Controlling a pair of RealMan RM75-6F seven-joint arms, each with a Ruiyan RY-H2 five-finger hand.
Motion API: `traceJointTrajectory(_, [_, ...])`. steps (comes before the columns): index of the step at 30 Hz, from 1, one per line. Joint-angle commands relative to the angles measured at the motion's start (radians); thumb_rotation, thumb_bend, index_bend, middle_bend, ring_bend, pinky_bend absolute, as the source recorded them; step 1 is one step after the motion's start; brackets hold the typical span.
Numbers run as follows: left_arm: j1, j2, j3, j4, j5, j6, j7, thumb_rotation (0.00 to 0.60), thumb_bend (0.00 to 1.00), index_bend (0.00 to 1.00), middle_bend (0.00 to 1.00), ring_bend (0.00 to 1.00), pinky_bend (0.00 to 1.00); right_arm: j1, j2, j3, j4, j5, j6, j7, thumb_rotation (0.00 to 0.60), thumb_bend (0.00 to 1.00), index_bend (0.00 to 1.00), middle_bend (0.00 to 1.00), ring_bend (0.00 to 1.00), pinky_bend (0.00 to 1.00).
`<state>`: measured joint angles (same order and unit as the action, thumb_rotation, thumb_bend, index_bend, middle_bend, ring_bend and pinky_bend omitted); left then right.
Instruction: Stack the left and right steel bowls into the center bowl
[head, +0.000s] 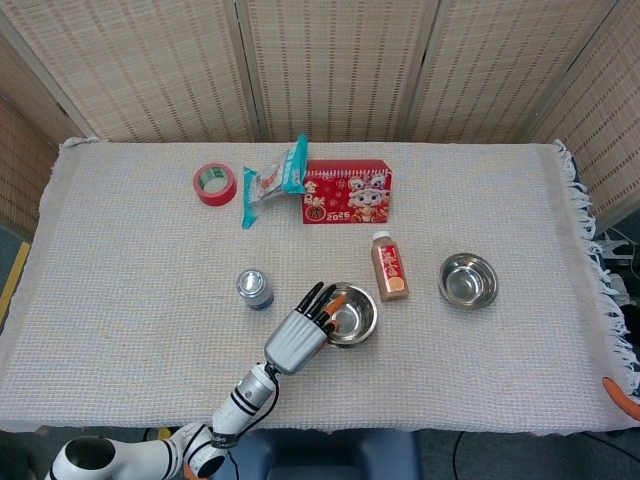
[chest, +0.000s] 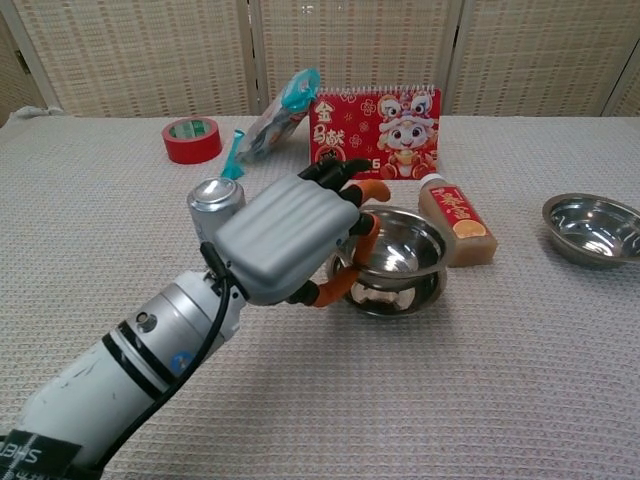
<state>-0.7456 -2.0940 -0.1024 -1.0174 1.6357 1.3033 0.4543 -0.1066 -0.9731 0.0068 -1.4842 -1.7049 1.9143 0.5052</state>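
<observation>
My left hand (chest: 295, 245) grips a steel bowl (chest: 402, 243) by its near-left rim, thumb under and fingers over the edge. The bowl hangs slightly tilted right over the center bowl (chest: 398, 300), low enough to sit partly inside it; touching or apart, I cannot tell. From the head view the held bowl (head: 352, 312) covers the center one, with the left hand (head: 305, 335) at its near-left side. The right steel bowl (head: 468, 279) rests alone on the cloth. Only an orange fingertip of my right hand (head: 620, 391) shows at the frame's lower right edge, far from that bowl.
A drink can (chest: 215, 200) stands just left of my left hand. A brown bottle (chest: 457, 220) lies right of the center bowl. Behind are a red calendar (chest: 375, 133), a snack packet (chest: 275, 115) and a red tape roll (chest: 192, 140). The fringed cloth edge (head: 585, 215) runs along the right.
</observation>
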Motion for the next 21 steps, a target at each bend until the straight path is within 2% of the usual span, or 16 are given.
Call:
traceJointTrajectory(1, [-0.003, -0.001, -0.016, -0.012, -0.035, -0.043, 0.034, 0.6, 0.43, 0.05, 0.04, 0.0, 0.07, -0.003, -0.001, 0.001, 0.003, -0.004, 0.004, 0.001, 0.6, 0.12, 0.0, 0.0, 0.0, 0.0])
traceJointTrajectory(2, [-0.003, 0.003, -0.021, -0.019, -0.041, -0.049, 0.04, 0.6, 0.43, 0.0, 0.02, 0.0, 0.07, -0.003, -0.001, 0.001, 0.004, -0.005, 0.004, 0.002, 0.6, 0.12, 0.0, 0.0, 0.0, 0.0])
traceJointTrajectory(6, [0.005, 0.037, -0.026, -0.066, -0.057, -0.061, 0.053, 0.6, 0.42, 0.0, 0.0, 0.0, 0.06, -0.003, -0.003, 0.004, 0.005, -0.004, 0.0, 0.002, 0.6, 0.12, 0.0, 0.0, 0.0, 0.0])
traceJointTrajectory(11, [0.05, 0.14, 0.001, -0.215, -0.057, -0.037, 0.095, 0.6, 0.42, 0.0, 0.0, 0.0, 0.05, 0.012, -0.003, 0.003, -0.008, -0.007, -0.037, -0.03, 0.6, 0.13, 0.0, 0.0, 0.0, 0.0])
traceJointTrajectory(16, [0.16, 0.328, 0.065, -0.387, -0.047, 0.063, 0.132, 0.6, 0.42, 0.0, 0.0, 0.0, 0.05, 0.036, -0.002, 0.001, -0.033, -0.011, -0.092, -0.075, 0.6, 0.13, 0.0, 0.0, 0.0, 0.0])
traceJointTrajectory(21, [0.293, 0.511, 0.129, -0.447, -0.048, 0.195, 0.065, 0.6, 0.42, 0.0, 0.0, 0.0, 0.05, 0.123, -0.041, 0.012, -0.054, -0.041, -0.216, -0.156, 0.6, 0.13, 0.0, 0.0, 0.0, 0.0])
